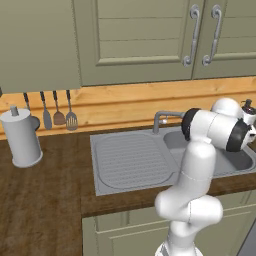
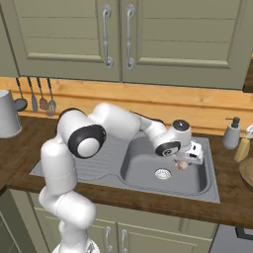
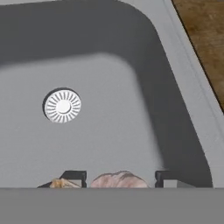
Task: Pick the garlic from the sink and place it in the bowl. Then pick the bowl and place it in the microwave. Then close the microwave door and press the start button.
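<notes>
Claw (image 3: 118, 177) low in sink (image 3: 131, 65), fingers spread either side of garlic (image 3: 117, 180), not yet squeezing. Garlic near drain (image 3: 62, 106). Looks light, lumpy, papery; grip across widest middle, gently.

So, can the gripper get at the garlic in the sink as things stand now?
Probably yes. In the hand view the garlic lies between the two dark fingertips of the gripper, jaws apart. Nothing in the sink basin blocks it. Contact cannot be told.
</notes>
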### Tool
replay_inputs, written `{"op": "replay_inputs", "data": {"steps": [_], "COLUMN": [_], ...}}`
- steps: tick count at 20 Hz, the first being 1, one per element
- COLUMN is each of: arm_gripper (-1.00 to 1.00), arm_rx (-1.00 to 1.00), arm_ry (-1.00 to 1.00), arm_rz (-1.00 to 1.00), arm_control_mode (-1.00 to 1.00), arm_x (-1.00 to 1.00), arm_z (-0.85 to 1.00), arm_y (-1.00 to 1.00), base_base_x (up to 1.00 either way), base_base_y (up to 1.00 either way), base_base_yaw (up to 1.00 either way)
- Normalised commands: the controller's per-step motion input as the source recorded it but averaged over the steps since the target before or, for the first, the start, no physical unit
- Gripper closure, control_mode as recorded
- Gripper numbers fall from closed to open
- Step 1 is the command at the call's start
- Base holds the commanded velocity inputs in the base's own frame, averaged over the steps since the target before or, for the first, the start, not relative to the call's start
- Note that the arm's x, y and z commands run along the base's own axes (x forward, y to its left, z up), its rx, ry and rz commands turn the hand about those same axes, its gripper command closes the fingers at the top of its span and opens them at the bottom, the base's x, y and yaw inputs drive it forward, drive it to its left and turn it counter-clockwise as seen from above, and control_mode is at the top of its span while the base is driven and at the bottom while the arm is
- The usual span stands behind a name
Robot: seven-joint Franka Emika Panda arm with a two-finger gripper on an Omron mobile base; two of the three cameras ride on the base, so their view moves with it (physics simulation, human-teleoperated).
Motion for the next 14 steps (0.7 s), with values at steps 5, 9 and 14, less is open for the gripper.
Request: {"op": "replay_inputs", "data": {"steps": [5, 9, 14], "arm_gripper": [1.00, 1.00, 1.00], "arm_rx": [-0.02, 0.00, 0.00], "arm_ry": [0.00, 0.01, 0.09], "arm_rz": [0.00, 0.00, -0.02], "arm_control_mode": [-1.00, -1.00, -1.00], "arm_x": [0.00, 0.00, 0.00], "arm_z": [0.38, 0.21, 0.24], "arm_y": [-0.79, -0.84, -0.77], "base_base_x": [0.00, 0.00, 0.00], "base_base_y": [0.00, 0.00, 0.00], "base_base_yaw": [0.00, 0.00, 0.00]}}
